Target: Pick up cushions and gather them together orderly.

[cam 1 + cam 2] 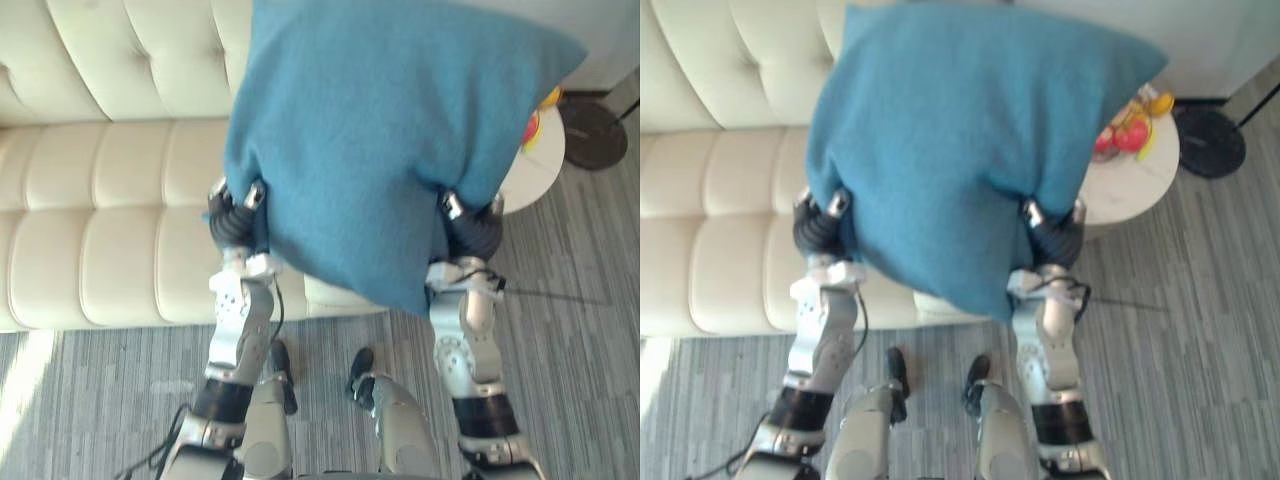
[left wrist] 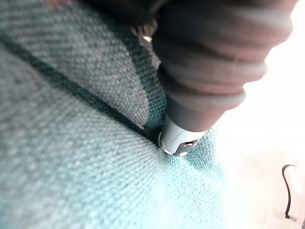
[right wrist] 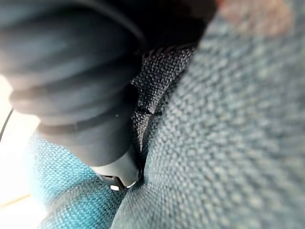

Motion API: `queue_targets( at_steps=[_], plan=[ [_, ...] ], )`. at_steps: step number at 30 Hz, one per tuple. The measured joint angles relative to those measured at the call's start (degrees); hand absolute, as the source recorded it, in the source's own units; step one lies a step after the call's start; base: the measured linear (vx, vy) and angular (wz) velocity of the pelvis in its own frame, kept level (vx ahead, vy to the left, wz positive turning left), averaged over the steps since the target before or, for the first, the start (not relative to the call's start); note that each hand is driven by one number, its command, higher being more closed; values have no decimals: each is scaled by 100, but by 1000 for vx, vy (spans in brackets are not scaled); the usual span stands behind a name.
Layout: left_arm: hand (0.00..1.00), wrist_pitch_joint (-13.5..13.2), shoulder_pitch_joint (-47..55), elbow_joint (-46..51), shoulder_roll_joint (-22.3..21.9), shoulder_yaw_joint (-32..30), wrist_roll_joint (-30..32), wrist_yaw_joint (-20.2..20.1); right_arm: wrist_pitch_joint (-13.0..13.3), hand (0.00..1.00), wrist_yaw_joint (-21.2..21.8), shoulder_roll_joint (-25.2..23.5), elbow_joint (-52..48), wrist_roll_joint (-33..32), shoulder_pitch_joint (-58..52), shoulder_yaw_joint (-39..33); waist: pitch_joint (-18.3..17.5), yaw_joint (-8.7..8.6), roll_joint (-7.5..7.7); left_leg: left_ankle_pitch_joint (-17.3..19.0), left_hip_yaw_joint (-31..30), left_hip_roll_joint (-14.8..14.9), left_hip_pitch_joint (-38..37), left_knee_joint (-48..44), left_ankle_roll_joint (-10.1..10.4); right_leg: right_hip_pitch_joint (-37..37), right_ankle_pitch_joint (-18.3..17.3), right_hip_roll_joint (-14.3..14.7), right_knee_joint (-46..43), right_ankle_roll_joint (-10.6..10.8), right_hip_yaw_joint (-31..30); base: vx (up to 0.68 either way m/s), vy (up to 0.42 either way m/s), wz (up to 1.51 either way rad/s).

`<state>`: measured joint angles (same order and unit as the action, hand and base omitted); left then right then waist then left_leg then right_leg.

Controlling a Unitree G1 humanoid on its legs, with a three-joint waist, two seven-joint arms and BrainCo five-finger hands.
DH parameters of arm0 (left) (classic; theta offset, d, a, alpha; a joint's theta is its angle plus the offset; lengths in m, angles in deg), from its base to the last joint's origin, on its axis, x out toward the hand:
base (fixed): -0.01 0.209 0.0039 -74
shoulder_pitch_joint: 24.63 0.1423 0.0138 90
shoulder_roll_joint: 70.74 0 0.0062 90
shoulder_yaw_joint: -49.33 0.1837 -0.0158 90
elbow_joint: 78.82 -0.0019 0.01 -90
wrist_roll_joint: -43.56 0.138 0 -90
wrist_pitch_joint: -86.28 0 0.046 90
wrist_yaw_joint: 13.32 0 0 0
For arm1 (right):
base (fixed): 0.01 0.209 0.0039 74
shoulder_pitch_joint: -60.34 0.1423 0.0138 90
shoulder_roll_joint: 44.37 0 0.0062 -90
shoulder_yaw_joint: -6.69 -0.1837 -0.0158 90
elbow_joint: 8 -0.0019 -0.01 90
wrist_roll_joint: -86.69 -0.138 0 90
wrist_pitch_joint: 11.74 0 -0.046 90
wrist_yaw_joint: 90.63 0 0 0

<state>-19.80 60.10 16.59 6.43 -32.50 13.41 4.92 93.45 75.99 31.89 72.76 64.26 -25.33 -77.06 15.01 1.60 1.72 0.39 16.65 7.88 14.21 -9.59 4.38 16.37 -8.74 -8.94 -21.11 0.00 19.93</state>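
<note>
Large teal-blue square cushion of coarse woven cloth (image 1: 380, 130): up in the air in front of me, gripped by my two hands. It hangs tilted, one corner pointing down between my forearms.

Left hand (image 1: 235, 215): against the cushion's left lower edge, its dark ribbed cover pushed into the cloth. It clamps the cloth.

Right hand (image 1: 470, 225): against the right lower edge, level with the left. My wrist view shows the cover sunk in a fold of the weave; this hand too clamps the cloth.

Behind and below the cushion: cream tufted leather sofa (image 1: 100, 190).

Right of the sofa: round white side table (image 1: 535, 165), partly hidden by the cushion's edge, with red and yellow fruit (image 1: 1130, 130) on it.

Past the table: black round floor base (image 1: 592, 135) on grey striped carpet (image 1: 570, 330).
</note>
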Motion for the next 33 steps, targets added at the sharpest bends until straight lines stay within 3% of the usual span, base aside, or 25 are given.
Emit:
queue_targets(
  at_steps=[5, 12, 15, 20, 23, 24, 26, 29, 30, 31, 33],
  plan=[
    [100, 6, 867, 90, 43, 58, 20, -231, -1, 100, 231, 22, 1, 377, -560, 95, -348, -23, -10, -12, -42, -119, -501, 327, -5, -497, 11, 7, 317, 50, 12, 118, 40, 4],
    [100, 23, 1794, 505, 61, 78, 538, -283, -5, 100, 438, 35, 178, 679, -970, 150, -684, -99, -58, 30, -170, -193, -1082, 543, -66, -1426, 321, 163, 1219, 202, 70, 72, 42, 5],
    [100, 22, 1942, 506, 59, 77, 536, -283, -5, 100, 437, 90, 197, 727, -1008, 248, -747, -94, -118, 75, -291, -224, -1102, 474, -101, -1622, 388, 190, 1390, 212, 162, -7, 29, 16],
    [100, 38, 1951, 505, 49, 88, 535, -328, 8, 100, 309, 346, 425, 909, -911, 281, -744, -111, -291, 350, -662, -130, -267, -514, -106, -1742, 334, 201, 1340, 205, 912, -98, 20, 79],
    [100, 72, 1958, 503, 45, 147, 531, -328, -21, 100, 177, 455, 448, 1125, -905, 265, -776, -94, -387, 626, 188, 206, -220, -510, -270, -1854, 357, 34, 1371, 213, 1479, -63, 49, 88],
    [100, 62, 1953, 503, 52, 203, 523, -330, -31, 100, 151, 480, 446, 1128, -861, 216, -802, -87, -425, 687, 705, 426, -167, -711, -491, -1856, 355, -93, 1381, 214, 1705, -34, 107, 67],
    [100, 62, 1945, 503, 44, 249, 516, -331, -60, 100, 147, 478, 443, 1136, -761, 143, -838, -111, -475, 737, 1001, 688, -111, -897, -569, -1839, 382, -228, 1362, 257, 1843, -10, 187, 53],
    [100, 57, 1936, 502, 32, 343, 515, -344, -56, 100, 114, 514, 441, 1190, -683, 33, -866, -166, -495, 751, 1098, 1090, -112, -1128, -483, -1811, 608, -583, 1340, 603, 1938, 50, 338, 31],
    [100, 53, 1927, 498, 26, 395, 512, -350, -56, 100, 104, 513, 441, 1224, -699, -19, -909, -206, -556, 634, 1125, 1103, -88, -1220, 8, -1832, 745, -744, 1413, 790, 1927, 96, 437, 30],
    [100, 52, 1905, 481, 25, 415, 512, -352, -61, 100, 104, 488, 443, 1239, -711, -49, -939, -224, -554, 653, 1104, 1010, -51, -1292, 66, -1850, 781, -812, 1451, 832, 1926, 101, 443, 28],
    [100, 33, 1777, 320, 207, 427, 454, -472, -77, 100, 158, 388, 443, 1244, -744, -131, -1044, -257, -295, 1032, 1031, 551, 391, -1750, -242, -1725, 1076, -1255, 1585, 825, 1859, 83, 457, 40]
  ],
)
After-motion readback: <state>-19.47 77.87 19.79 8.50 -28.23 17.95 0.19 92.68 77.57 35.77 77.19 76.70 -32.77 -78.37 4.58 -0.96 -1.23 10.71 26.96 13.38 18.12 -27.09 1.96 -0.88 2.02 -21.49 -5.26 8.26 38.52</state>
